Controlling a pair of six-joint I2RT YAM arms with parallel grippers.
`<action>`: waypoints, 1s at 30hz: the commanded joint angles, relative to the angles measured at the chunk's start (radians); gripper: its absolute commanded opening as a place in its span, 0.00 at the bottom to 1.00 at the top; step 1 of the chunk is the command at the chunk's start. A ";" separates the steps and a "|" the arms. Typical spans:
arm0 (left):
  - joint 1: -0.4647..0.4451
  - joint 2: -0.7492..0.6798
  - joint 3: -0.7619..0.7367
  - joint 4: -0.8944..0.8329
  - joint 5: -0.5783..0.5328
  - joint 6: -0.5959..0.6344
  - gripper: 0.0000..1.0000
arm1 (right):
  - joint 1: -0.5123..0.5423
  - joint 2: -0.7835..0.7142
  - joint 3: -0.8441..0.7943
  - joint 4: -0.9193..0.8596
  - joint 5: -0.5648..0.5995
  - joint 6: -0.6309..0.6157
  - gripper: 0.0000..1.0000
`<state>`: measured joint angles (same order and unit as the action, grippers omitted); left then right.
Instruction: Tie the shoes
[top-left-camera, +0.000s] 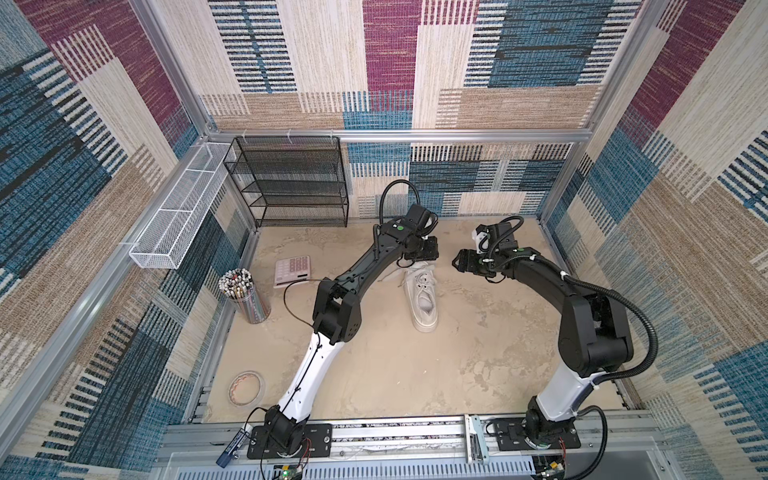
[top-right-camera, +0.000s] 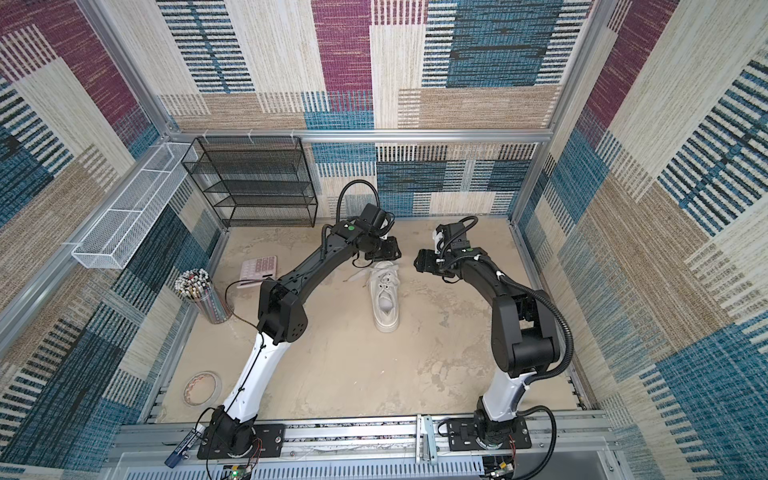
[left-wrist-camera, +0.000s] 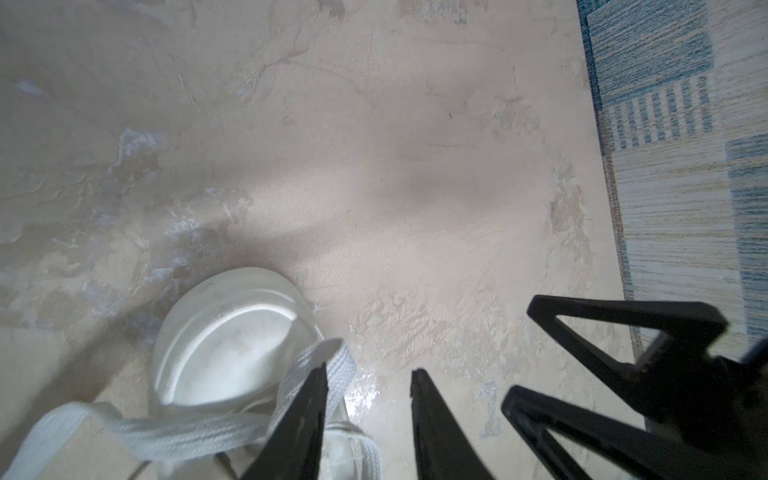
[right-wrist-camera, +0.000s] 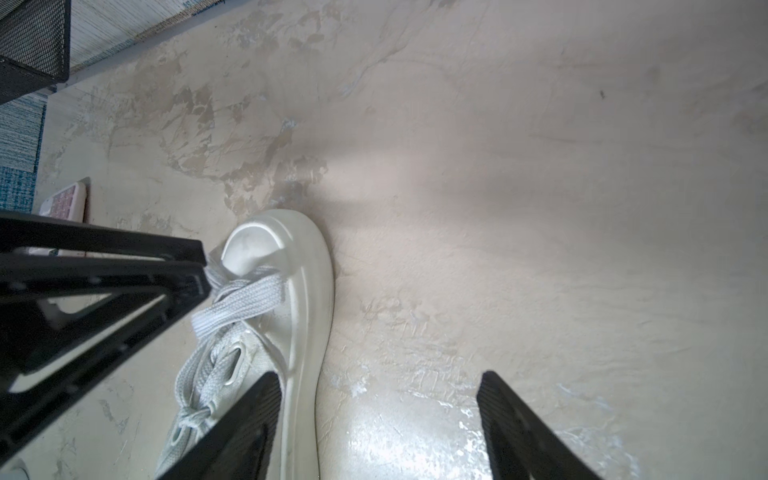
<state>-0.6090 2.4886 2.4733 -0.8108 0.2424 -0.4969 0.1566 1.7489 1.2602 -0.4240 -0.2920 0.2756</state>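
Note:
The shoes are a single white platform sneaker (top-left-camera: 423, 299) (top-right-camera: 386, 299) lying mid-table, toe toward the back wall. Its flat laces (right-wrist-camera: 245, 303) cross loosely over the toe, and one end trails off to the left (top-left-camera: 388, 276). My left gripper (left-wrist-camera: 368, 374) (top-left-camera: 428, 254) hovers just over the toe cap (left-wrist-camera: 232, 345). Its jaws are partly open, with table, the shoe's edge and some loose lace showing between them. My right gripper (right-wrist-camera: 378, 380) (top-left-camera: 457, 262) is open to the right of the toe, one finger over the sole edge, holding nothing.
A black mesh shelf (top-left-camera: 291, 178) stands at the back left, with a white wire basket (top-left-camera: 178, 220) on the left wall. A pink calculator (top-left-camera: 293, 270), a pencil cup (top-left-camera: 245, 295) and a tape roll (top-left-camera: 247, 386) lie on the left.

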 joint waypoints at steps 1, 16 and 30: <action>0.035 -0.044 -0.043 -0.004 0.000 0.010 0.36 | 0.000 -0.007 -0.024 0.047 -0.060 0.027 0.77; 0.122 -0.114 -0.286 0.000 0.069 0.169 0.36 | 0.000 0.018 -0.082 0.115 -0.207 0.063 0.71; 0.109 -0.073 -0.275 0.020 0.096 0.136 0.35 | 0.001 0.029 -0.071 0.099 -0.211 0.053 0.71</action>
<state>-0.4980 2.4096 2.1895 -0.8032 0.3214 -0.3653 0.1558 1.7733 1.1805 -0.3378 -0.4931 0.3248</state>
